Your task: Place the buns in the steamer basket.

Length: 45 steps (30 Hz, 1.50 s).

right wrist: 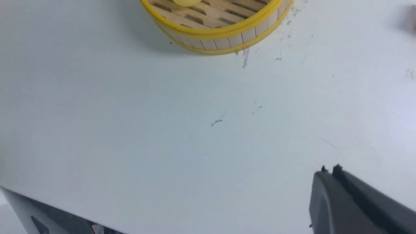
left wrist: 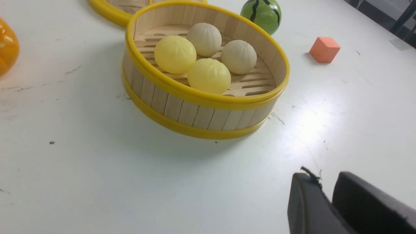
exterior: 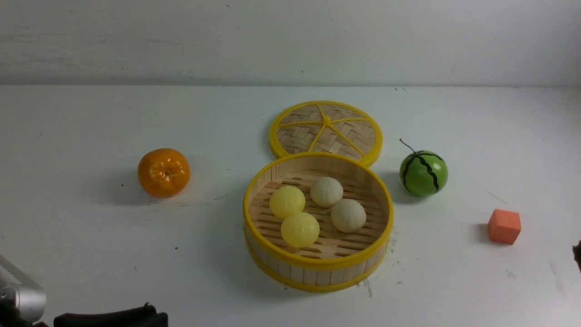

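The left wrist view's edges crop the glossy orange fruit (left wrist: pixel 6 47), the flat woven yellow-rimmed lid (left wrist: pixel 109 10) and the green striped watermelon ball (left wrist: pixel 262 14). The right wrist view cuts the round bamboo steamer basket (right wrist: pixel 222 40) short (one pale yellow bun (right wrist: pixel 187 1) shows partly) and leaves a reddish object (right wrist: pixel 414 27) too slight to identify.

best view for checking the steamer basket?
Front view: the whole rim of the steamer basket and all four buns inside show. Left wrist view: nearly all of it, from a lower angle. Right wrist view: only part of it, cut by the frame edge.
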Available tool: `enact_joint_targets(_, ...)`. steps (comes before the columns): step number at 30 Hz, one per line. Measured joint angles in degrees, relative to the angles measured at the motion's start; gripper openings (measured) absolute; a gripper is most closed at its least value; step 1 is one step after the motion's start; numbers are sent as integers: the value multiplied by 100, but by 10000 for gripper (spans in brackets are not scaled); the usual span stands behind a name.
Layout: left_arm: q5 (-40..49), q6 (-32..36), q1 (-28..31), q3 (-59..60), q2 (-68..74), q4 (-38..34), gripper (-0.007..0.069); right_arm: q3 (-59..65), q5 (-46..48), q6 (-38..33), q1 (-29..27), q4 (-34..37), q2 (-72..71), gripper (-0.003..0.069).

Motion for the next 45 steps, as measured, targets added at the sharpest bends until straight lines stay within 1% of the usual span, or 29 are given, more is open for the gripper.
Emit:
enact_joint_targets(3,0,0,0,0,0,0,125,428,-165,-343,-717,-29,-640,-20)
enact_joint_targets(5,0,0,0,0,0,0,127,802,-459,-615,-1085,-44,-1022,-20)
enact_joint_targets(6,0,0,0,0,0,0,128,1118,-767,-814,-1321,-49,-1305,-20)
enact_joint_targets(7,0,0,0,0,0,0,130,1890,-1576,-1157,-1748,-70,-1911,-20)
enact_joint_targets(9,0,0,0,0,0,0,131,2996,-2710,-1583,-2210,-70,-2680,-20)
enact_joint_targets(11,0,0,0,0,0,0,133,3987,-3600,-1860,-2552,-65,-3369,-20)
enact_joint_targets(12,0,0,0,0,0,0,134,4498,-3996,-1899,-2710,-52,-3732,-20)
enact_joint_targets(15,0,0,0,0,0,0,136,5751,-4737,-1985,-3014,43,-4582,-20)
enact_joint_targets(16,0,0,0,0,0,0,137,6126,-4879,-1990,-3070,113,-4799,-20)
enact_joint_targets(19,0,0,0,0,0,0,142,6549,-4843,-1984,-3109,277,-4956,-20)
enact_joint_targets(26,2,0,0,0,1,0,150,6557,-4847,-1899,-3119,756,-4979,-18)
enact_joint_targets(45,-39,42,0,18,0,38,165,6557,-4843,-1899,-3119,838,-4979,-9)
